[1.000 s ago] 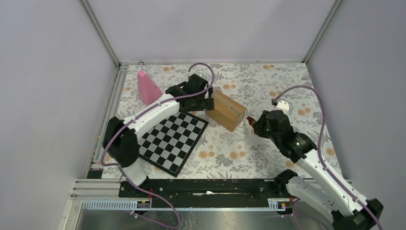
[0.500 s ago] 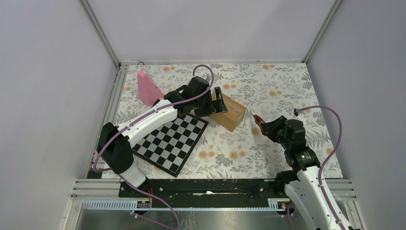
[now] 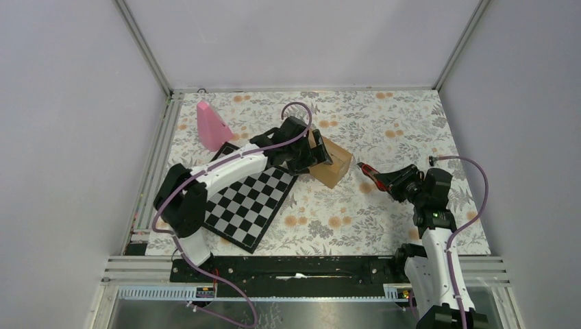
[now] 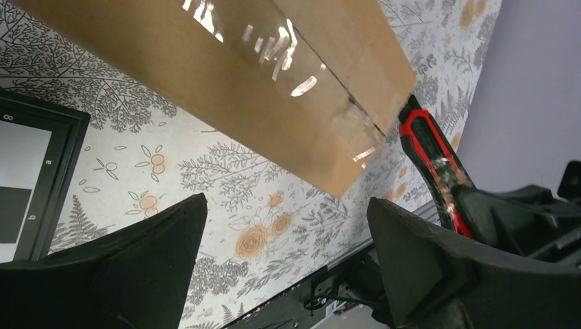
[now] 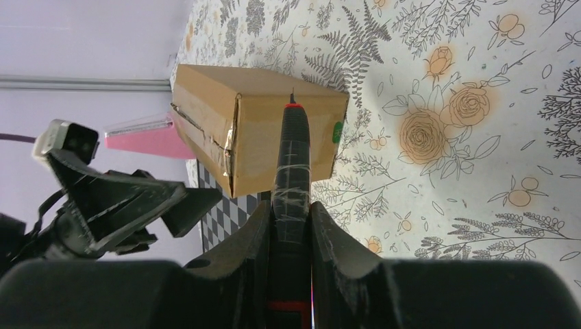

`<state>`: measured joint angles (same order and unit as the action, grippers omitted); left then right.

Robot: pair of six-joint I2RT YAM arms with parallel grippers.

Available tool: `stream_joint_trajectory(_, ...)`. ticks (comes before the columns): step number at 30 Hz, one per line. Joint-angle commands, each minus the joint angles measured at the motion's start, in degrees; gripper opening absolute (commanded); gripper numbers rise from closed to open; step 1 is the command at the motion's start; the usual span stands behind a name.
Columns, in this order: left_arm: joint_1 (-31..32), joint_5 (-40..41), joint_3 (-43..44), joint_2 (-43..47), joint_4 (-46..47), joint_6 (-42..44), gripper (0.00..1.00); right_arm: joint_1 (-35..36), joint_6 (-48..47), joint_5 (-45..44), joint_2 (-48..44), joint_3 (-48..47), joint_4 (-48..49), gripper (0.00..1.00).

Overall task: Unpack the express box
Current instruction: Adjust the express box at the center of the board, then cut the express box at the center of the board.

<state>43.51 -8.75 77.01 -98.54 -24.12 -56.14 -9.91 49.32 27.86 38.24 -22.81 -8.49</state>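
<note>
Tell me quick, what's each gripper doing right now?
Left gripper: open, holding nothing, close to the express box.
Right gripper: shut on the red-and-black cutter.

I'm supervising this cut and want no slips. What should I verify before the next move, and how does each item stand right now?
1. Grip: right hand shut on the cutter: ok.
2. Aim: cutter points at the express box: ok.
3. Blade extended: cannot tell.
4. Bracing: left hand clamping the box: not ok; it is open, with the box ahead of its fingers.
5. Box closed, with tape over the seam: ok.
6. Clearance: chessboard and pink cone lie away from the cutter's line: ok.
</note>
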Motion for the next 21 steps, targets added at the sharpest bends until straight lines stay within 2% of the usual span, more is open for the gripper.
stream_joint_trajectory(1,-1.2,2.2,2.7,-2.9,3.5,-4.7,0.97,-0.3,-2.4,2.2,-0.8,-2.9,-0.4,0.00)
stream_joint_trajectory(12,-2.8,4.9,6.6,-8.1,6.0,-11.1,0.97,-0.3,-6.0,6.6,-0.1,-7.0,-2.8,0.00)
stream_joint_trajectory(21,-2.8,4.9,8.6,-7.9,4.8,-11.1,0.96,-0.3,-0.8,8.2,4.4,-5.9,7.5,0.00)
